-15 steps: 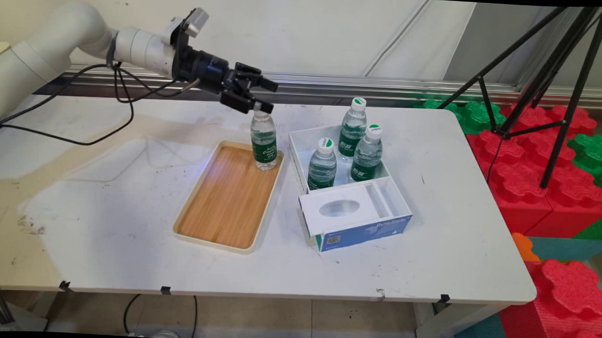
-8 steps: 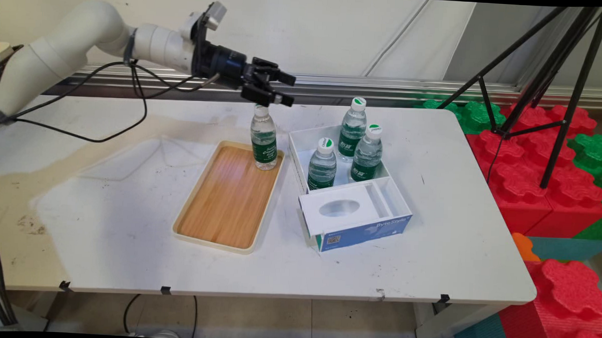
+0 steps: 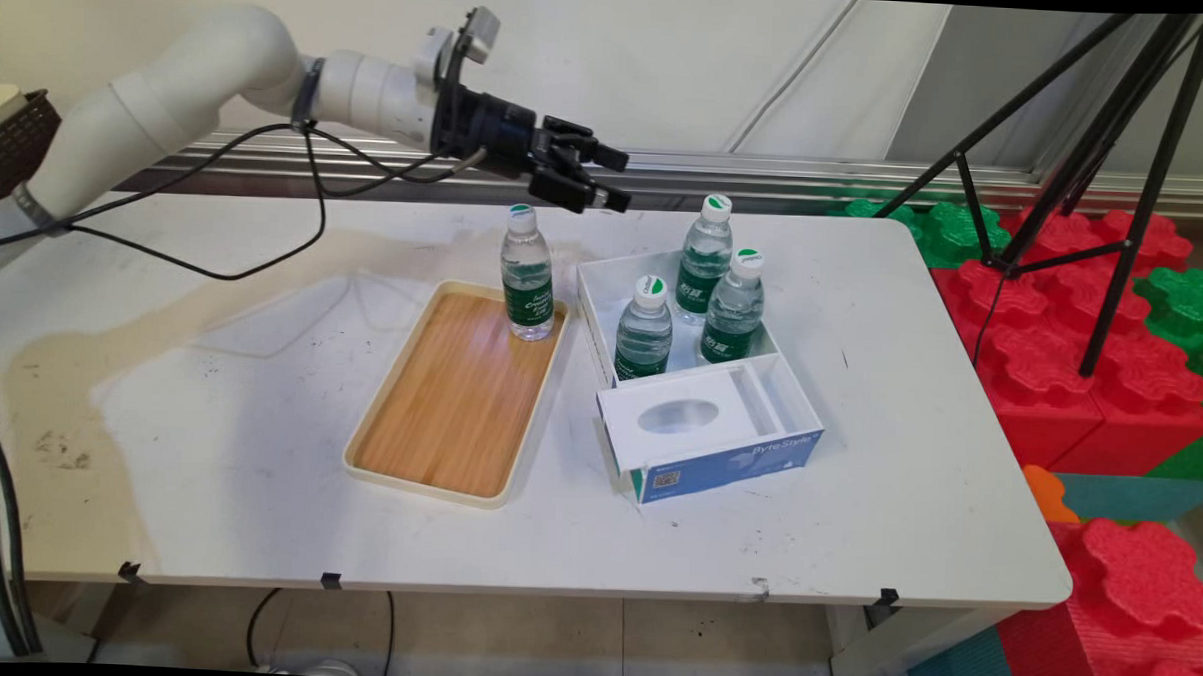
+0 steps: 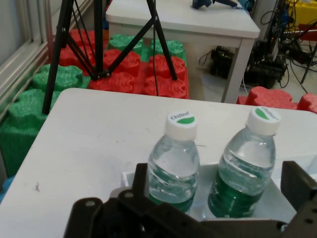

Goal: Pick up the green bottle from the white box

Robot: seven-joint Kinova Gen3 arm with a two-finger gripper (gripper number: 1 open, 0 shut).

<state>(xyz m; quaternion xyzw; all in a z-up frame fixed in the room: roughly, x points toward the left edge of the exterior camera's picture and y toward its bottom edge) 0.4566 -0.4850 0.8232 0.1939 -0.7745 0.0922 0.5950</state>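
Hovering above the counter (image 3: 258,446), the pincer (image 3: 607,178) is spread and holds nothing. Just below and behind it a bottle (image 3: 527,273) stands upright on a tray (image 3: 439,402). Ahead of it, three bottles (green-labelled) stand in a box (image 3: 704,422), the nearest (image 4: 174,166) directly before its fingers (image 4: 299,186).

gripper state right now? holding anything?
Gripper: open, holding nothing, in the air between the bottle on the tray and the box's bottles.
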